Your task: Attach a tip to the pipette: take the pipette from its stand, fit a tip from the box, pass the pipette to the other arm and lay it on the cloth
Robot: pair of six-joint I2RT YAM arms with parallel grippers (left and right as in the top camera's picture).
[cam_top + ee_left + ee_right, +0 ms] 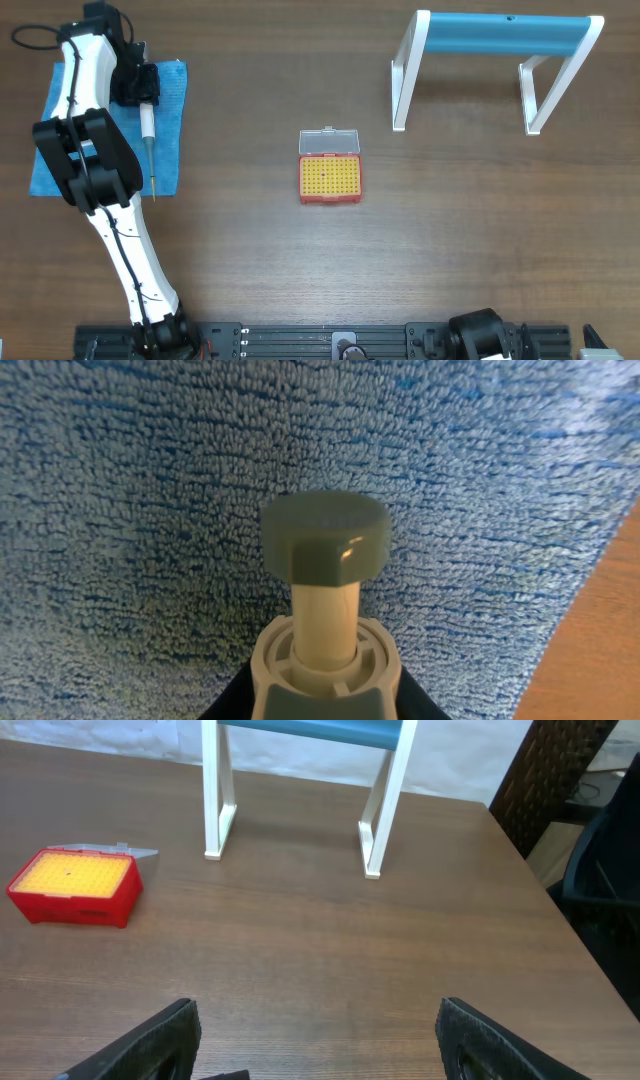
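Left gripper (pixel 145 98) at ten o'clock, jaws closed on pipette (pixel 148 130) lying on cloth (pixel 172 95), tip toward six; right gripper (pixel 315 1050) at five o'clock, jaws wide, empty.

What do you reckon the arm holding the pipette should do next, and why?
Probably open the left gripper and let go. The pipette, its tip fitted, seems to lie lengthwise on the blue cloth, which the left wrist view shows close beneath it. The right gripper sits open, far off, so nothing else is left to do.
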